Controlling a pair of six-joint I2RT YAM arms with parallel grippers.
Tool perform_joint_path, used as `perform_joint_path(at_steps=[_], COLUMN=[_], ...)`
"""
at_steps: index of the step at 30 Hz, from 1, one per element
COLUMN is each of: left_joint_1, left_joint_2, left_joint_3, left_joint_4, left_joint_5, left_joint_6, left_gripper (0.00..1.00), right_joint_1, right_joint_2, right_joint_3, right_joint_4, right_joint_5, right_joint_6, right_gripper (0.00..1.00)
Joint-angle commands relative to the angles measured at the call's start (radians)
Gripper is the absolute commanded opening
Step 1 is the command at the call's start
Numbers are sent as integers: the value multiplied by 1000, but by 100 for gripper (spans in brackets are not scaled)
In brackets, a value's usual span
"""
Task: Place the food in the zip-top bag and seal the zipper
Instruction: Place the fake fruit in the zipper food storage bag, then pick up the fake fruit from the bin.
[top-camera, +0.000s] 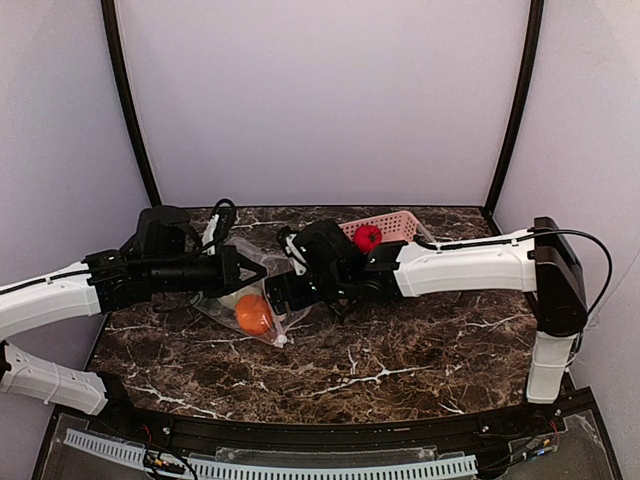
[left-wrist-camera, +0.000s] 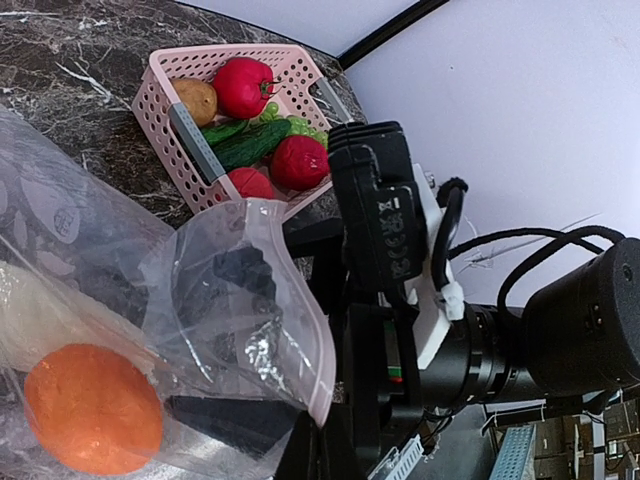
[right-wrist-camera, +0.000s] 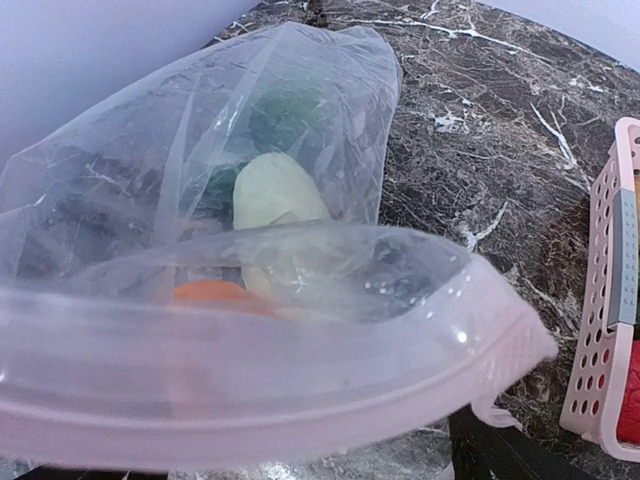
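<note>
Right wrist view is filled nearest by the zipper (right-wrist-camera: 250, 390), its pink strip running side to side across the gaping mouth of the zip-top bag (right-wrist-camera: 300, 120). Just inside lie an orange fruit (right-wrist-camera: 215, 293), then a cream-white vegetable (right-wrist-camera: 275, 190), and deepest a green piece (right-wrist-camera: 285, 115). The bag rests on the marble table (top-camera: 400, 350) between the arms. The left gripper (top-camera: 238, 272), fingers pressed together, pinches the bag's left edge and props the mouth up. The right gripper (top-camera: 278, 292) sits at the mouth, but film hides its fingers, so I can't tell their spread. Beyond the bag, off its right side, the pink basket (top-camera: 395, 225) holds a red tomato (top-camera: 367, 237) and more produce. It lies nearer the right arm, so fetching looks like that arm's job.
</note>
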Motion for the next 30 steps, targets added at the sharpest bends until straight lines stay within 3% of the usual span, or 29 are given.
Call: perform_joint_path(at_steps=[1, 7, 14, 22, 30], left_joint_1=[-6, 0, 15, 21, 28], left_joint_2=[-34, -35, -39, -54, -69], left_joint_3=[-18, -22, -24, -50, -51], left_joint_4=[-14, -26, -24, -18, -29], left_joint_5=[-32, -57, -69, -68, -68], left_joint_6=[13, 24, 25, 12, 20], left_gripper=[1, 1, 1, 1, 1], right_joint_1=[10, 9, 1, -91, -230], right_joint_2=[-97, -269, -404, -430, -365], right_joint_3=[-25, -148, -217, -206, -152], right_joint_4=[35, 11, -142, -272, -348], right_joint_5=[-20, -35, 98, 136, 62], right_joint_6=[-4, -11, -14, -34, -72], right_gripper=[93, 93, 93, 95, 98])
